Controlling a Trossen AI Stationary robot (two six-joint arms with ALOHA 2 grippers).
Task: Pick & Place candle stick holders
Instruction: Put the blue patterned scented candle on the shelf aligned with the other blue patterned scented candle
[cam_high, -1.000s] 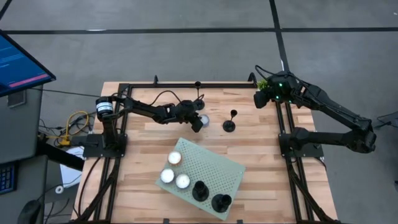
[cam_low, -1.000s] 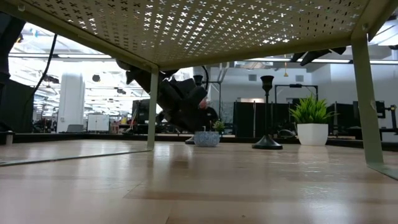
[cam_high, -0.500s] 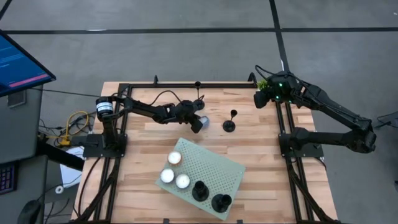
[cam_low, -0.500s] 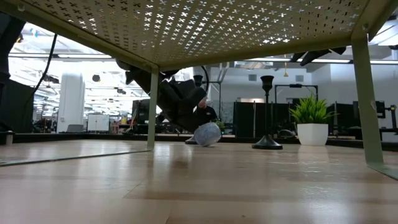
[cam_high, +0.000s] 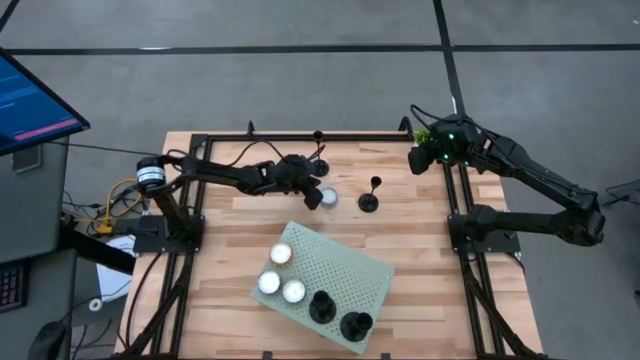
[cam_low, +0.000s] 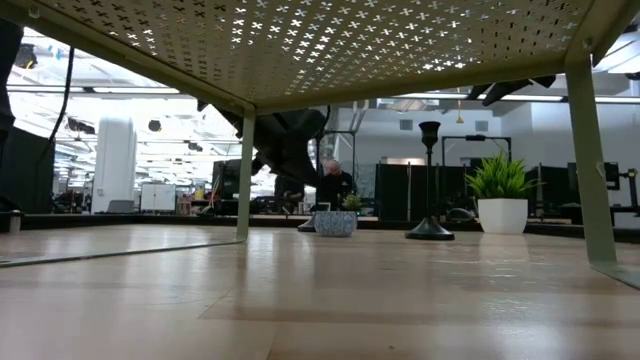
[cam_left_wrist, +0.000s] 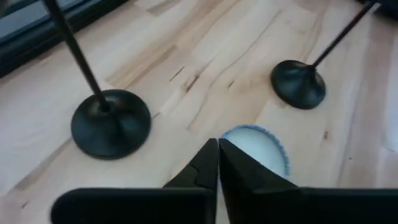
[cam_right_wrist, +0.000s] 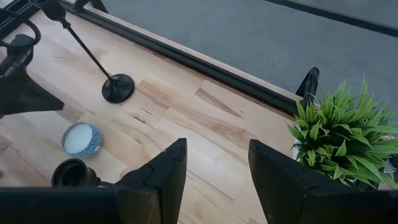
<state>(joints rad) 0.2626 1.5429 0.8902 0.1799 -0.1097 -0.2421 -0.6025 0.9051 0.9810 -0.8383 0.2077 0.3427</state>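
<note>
Two black candle stick holders stand upright on their round bases on the table: one (cam_high: 370, 200) mid-table and one (cam_high: 318, 160) near the far edge. In the left wrist view they are the holder (cam_left_wrist: 297, 83) and the holder (cam_left_wrist: 112, 122). My left gripper (cam_high: 312, 192) hovers shut and empty just left of and above a white tealight (cam_high: 327, 197), which sits flat on the wood (cam_left_wrist: 258, 146). Two more holders (cam_high: 322, 307) (cam_high: 355, 325) stand on the perforated rack (cam_high: 350, 268). My right gripper (cam_right_wrist: 214, 168) waits open at the far right corner (cam_high: 418, 158).
The green perforated rack stands near the front on legs (cam_low: 245, 170) and carries three tealights (cam_high: 280, 254). A potted plant (cam_right_wrist: 348, 137) sits at the far right corner. Bare wood lies between the rack and the mid-table holder (cam_low: 430, 180).
My left gripper was down at the tealight. Half a second ago the tealight was tipped up on its edge. Since then the gripper has risen and drawn back toward the table's left, and the tealight lies flat on the table again.
</note>
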